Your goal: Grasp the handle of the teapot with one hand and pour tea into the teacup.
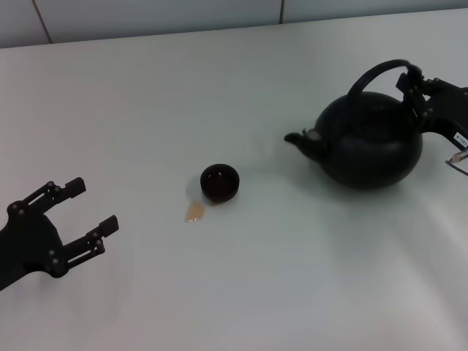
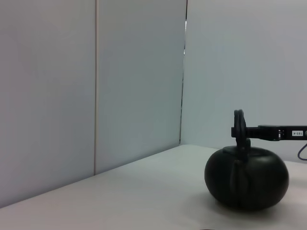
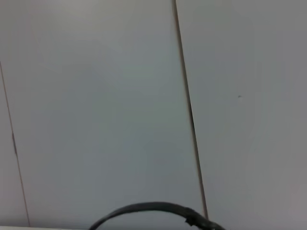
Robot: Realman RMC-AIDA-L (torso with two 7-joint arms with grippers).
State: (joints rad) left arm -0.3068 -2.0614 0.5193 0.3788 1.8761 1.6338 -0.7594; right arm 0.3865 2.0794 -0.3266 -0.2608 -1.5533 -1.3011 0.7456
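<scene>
On the white table (image 1: 219,292) in the head view I count one teapot (image 1: 369,142), one teacup (image 1: 220,183) and two grippers. The teapot sits upright at the right side, its spout (image 1: 298,138) aimed toward the teacup, which stands well apart from it near the middle. The cup looks dark inside; I can't judge how full it is. One small amber puddle of tea (image 1: 194,212) lies on the table just beside the cup, on the near-left side. The right gripper (image 1: 415,88) is at the right end of the arched handle (image 1: 376,73), its fingers closed around the handle there. The left gripper (image 1: 80,212) hovers over the table's left side, well away from everything, fingers spread apart.

From the left wrist view I see the same single teapot (image 2: 247,179) standing on the table (image 2: 120,201), handle (image 2: 239,127) edge-on above it, with the right arm (image 2: 280,132) reaching in level to that handle.

In the right wrist view only one dark arc of the handle (image 3: 153,211) shows, against pale wall panels (image 3: 96,120).
</scene>
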